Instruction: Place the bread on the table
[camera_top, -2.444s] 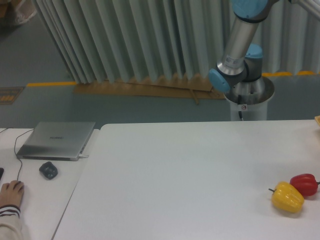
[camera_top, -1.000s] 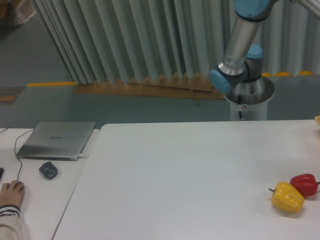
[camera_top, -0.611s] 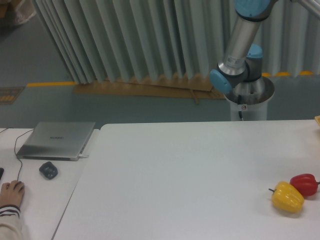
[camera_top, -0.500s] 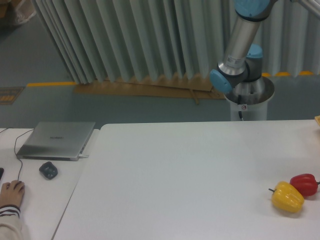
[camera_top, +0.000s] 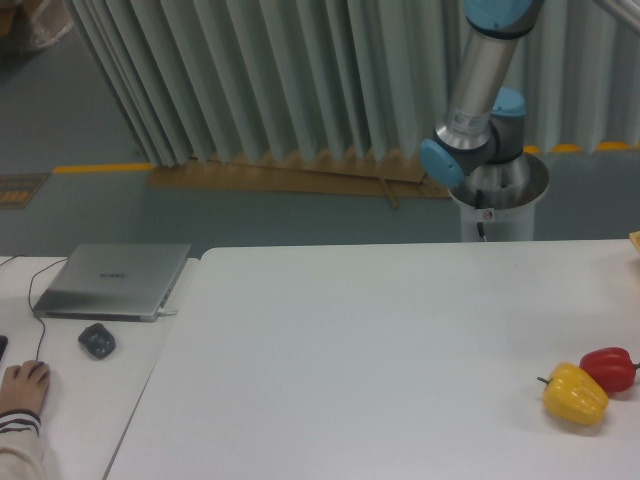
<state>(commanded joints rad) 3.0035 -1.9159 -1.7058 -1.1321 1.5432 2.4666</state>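
The large white table (camera_top: 350, 350) fills the lower middle and right of the view. The bread is out of view. Only the arm's base and lower link (camera_top: 480, 100) show at the top right, behind the table's far edge. The gripper is out of view, above the frame or off to the right.
A yellow pepper (camera_top: 575, 395) and a red pepper (camera_top: 610, 368) lie near the table's right edge. A tan corner of something (camera_top: 635, 240) shows at the far right edge. The narrow desk to the left holds a closed laptop (camera_top: 112, 280), a mouse (camera_top: 97, 341) and a person's hand (camera_top: 22, 385).
The arm's upper link has shifted very slightly. The peppers, laptop and mouse have not moved.
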